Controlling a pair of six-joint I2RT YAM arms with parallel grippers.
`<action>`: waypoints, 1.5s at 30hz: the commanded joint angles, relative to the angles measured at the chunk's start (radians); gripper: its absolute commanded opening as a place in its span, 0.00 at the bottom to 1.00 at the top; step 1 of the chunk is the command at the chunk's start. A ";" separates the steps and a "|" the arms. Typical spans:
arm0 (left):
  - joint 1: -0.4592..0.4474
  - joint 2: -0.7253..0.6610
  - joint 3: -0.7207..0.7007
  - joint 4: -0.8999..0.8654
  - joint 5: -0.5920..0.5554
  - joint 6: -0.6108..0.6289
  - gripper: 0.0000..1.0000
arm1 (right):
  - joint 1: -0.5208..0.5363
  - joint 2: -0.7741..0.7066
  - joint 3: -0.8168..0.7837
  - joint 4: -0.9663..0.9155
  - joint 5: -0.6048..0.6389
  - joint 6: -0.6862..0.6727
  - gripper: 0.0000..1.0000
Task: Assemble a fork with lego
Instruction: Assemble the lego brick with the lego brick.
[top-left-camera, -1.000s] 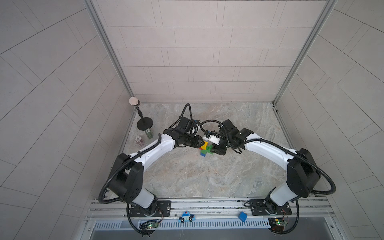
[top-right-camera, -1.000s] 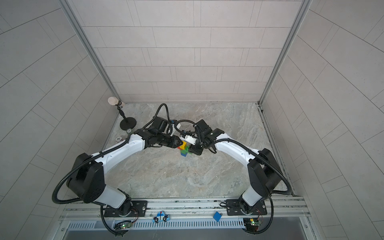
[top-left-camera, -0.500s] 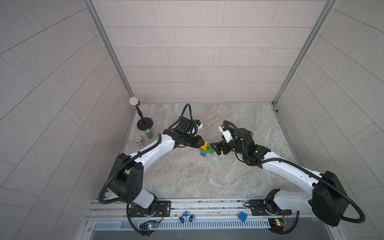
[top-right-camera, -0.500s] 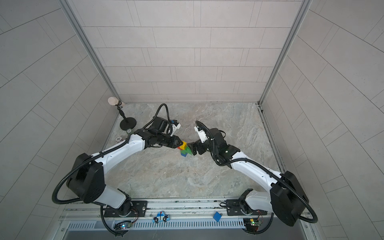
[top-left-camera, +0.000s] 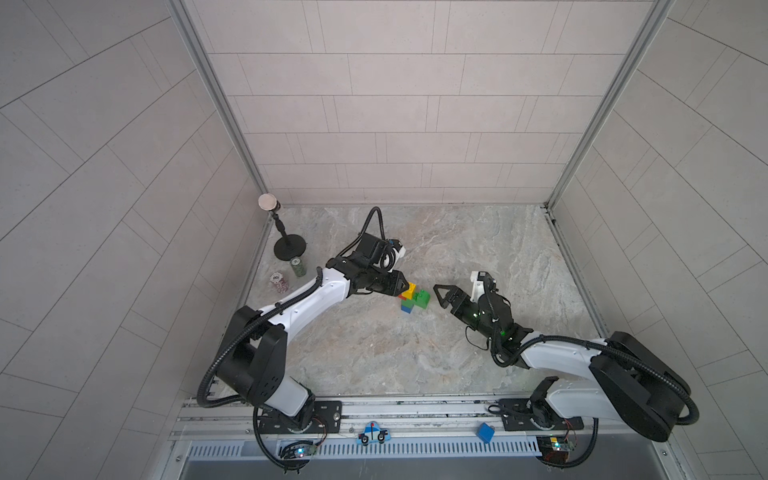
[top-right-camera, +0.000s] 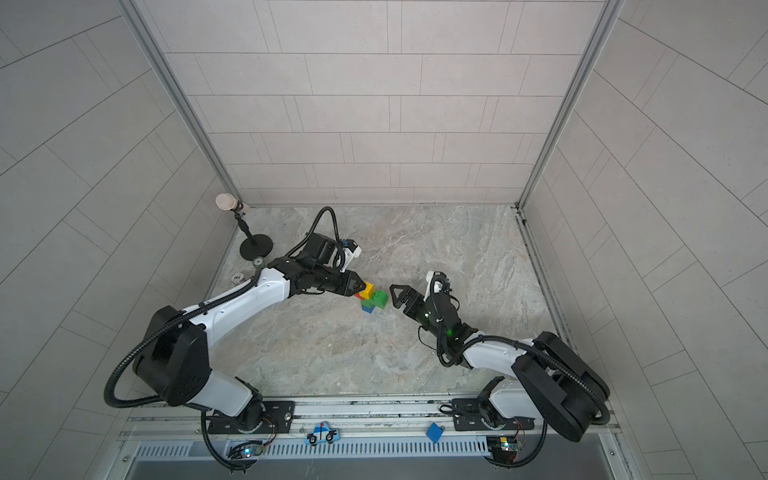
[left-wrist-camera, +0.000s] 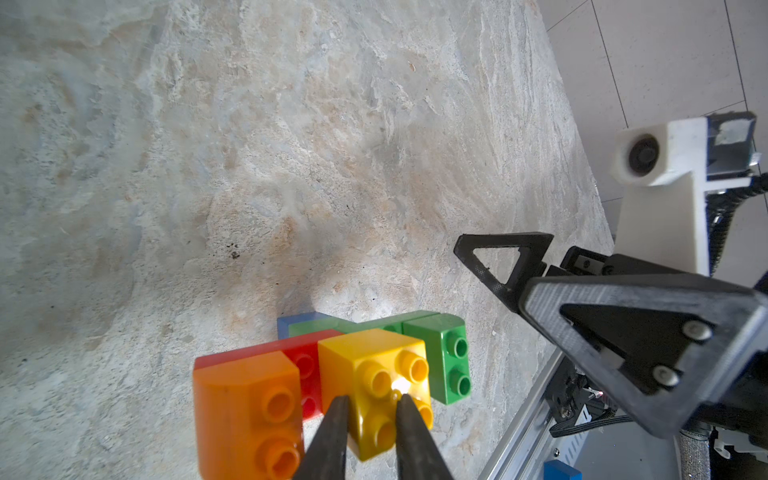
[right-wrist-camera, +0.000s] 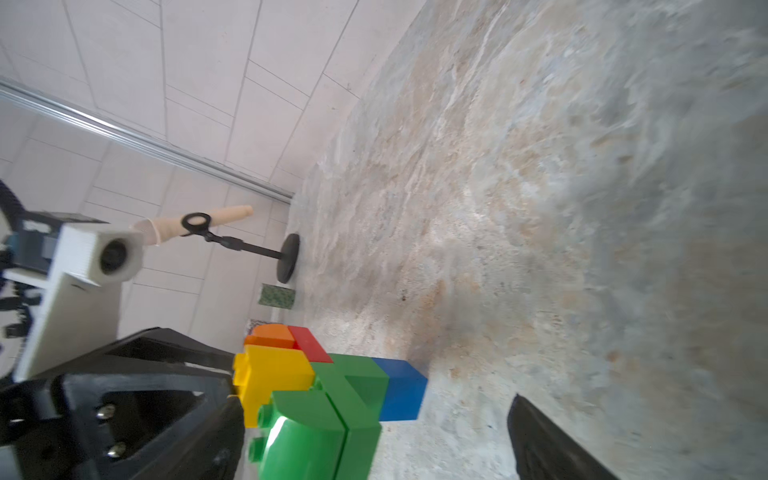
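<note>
The fork (top-left-camera: 413, 297) lies on the table (top-left-camera: 374, 353) between the 2 arms, with its 3 prongs, orange (left-wrist-camera: 249, 407), yellow (left-wrist-camera: 374, 365) and green (left-wrist-camera: 449, 357), all in place, so the build looks close to done.

The left gripper (left-wrist-camera: 370, 405) is closed narrowly on the studded end of the yellow prong. The right gripper (top-left-camera: 442, 296) stands wide open and empty just beside the green prong, not touching it.

The main risk is in the release. The left jaws pinch only a small part of 1 brick, so a sideways pull, or a lift before they open, would probably drag the whole fork or pop the yellow prong off the red bar (left-wrist-camera: 305, 365).

The green prong sits at the outer end, nearest the open right fingers. A careless swing there could knock it loose. I cannot tell whether it is pressed fully home.

No writing can be read. The studs are too small or blurred to show a brand, and the small green can (top-left-camera: 298, 267) by the black stand (top-left-camera: 289, 249) shows only a pattern. The blue car cutout (top-left-camera: 372, 433) and blue block (top-left-camera: 485, 432) on the front rail carry no text.
</note>
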 joint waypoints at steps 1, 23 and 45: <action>-0.006 0.009 0.008 -0.053 -0.001 0.024 0.24 | 0.020 0.044 -0.001 0.234 0.037 0.162 1.00; -0.004 0.013 0.006 -0.052 -0.001 0.023 0.24 | 0.093 0.165 -0.019 0.296 0.007 0.299 0.94; -0.005 0.009 0.007 -0.056 -0.002 0.024 0.24 | 0.116 0.301 0.000 0.437 -0.014 0.349 0.81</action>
